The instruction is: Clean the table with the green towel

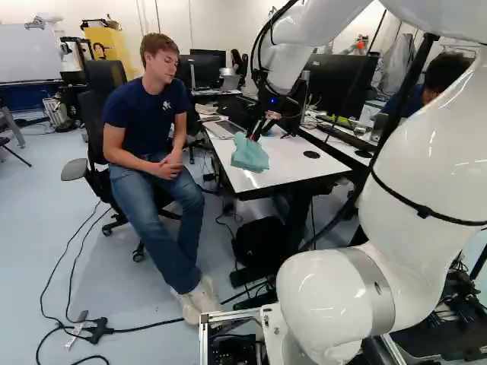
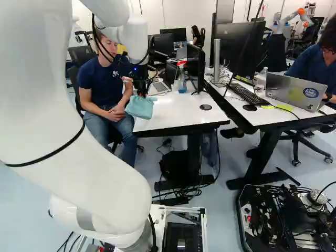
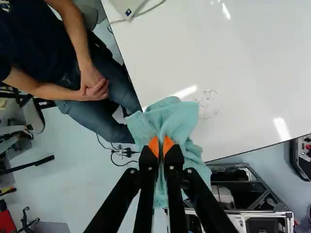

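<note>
In the left base view my gripper (image 1: 262,128) is over the near corner of the white table (image 1: 266,176), with the green towel (image 1: 249,154) hanging from it. The wrist view shows the gripper (image 3: 161,146) shut on the towel (image 3: 167,119), its orange-padded fingers pinching a fold. The cloth spreads ahead of and under the fingers, across the table's corner. Whether it touches the surface I cannot tell. Small dark scribbled marks (image 3: 208,103) are on the white tabletop (image 3: 233,58), just beyond the towel.
A seated person (image 1: 156,144) is close beside the table's left edge. On the table stand a laptop (image 2: 160,86), a spray bottle (image 2: 182,81) and a monitor (image 2: 194,65). A second desk (image 2: 262,116) with another laptop (image 2: 296,92) adjoins at the right. Another robot (image 2: 294,17) stands far back.
</note>
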Controlling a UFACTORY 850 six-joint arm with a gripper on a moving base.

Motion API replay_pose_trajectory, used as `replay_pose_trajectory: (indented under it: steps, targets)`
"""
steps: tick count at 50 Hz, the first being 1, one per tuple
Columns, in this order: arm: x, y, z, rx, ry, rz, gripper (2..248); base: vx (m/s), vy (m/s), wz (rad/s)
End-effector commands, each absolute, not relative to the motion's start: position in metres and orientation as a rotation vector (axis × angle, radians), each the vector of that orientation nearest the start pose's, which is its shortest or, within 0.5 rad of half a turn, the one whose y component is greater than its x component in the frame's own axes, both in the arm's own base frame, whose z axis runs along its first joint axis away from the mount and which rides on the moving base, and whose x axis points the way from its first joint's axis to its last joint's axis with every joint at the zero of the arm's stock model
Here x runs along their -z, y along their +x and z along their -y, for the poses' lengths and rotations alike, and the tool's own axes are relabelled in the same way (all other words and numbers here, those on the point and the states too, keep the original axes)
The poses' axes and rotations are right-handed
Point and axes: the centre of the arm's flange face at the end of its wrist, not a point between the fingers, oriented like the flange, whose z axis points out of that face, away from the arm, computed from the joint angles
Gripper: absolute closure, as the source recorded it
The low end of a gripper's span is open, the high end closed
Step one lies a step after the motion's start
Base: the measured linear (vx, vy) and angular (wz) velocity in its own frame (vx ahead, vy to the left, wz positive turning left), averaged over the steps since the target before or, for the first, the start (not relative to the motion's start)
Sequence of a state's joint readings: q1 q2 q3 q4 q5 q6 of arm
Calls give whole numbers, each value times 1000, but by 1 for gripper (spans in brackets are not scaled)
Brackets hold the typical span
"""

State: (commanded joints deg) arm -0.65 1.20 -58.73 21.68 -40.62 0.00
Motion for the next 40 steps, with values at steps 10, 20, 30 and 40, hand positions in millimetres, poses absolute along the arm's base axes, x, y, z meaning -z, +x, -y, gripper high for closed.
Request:
replay_pose_trajectory:
  steps: [10,20,30,40]
  targets:
    - [-589,468,-16,477,-2790,-362,219,0,0,0]
    - [-589,468,-16,477,-2790,-362,219,0,0,0]
    - [-589,468,-15,478,-2789,-365,219,0,0,0]
    - [-589,470,-13,479,-2789,-373,219,0,0,0]
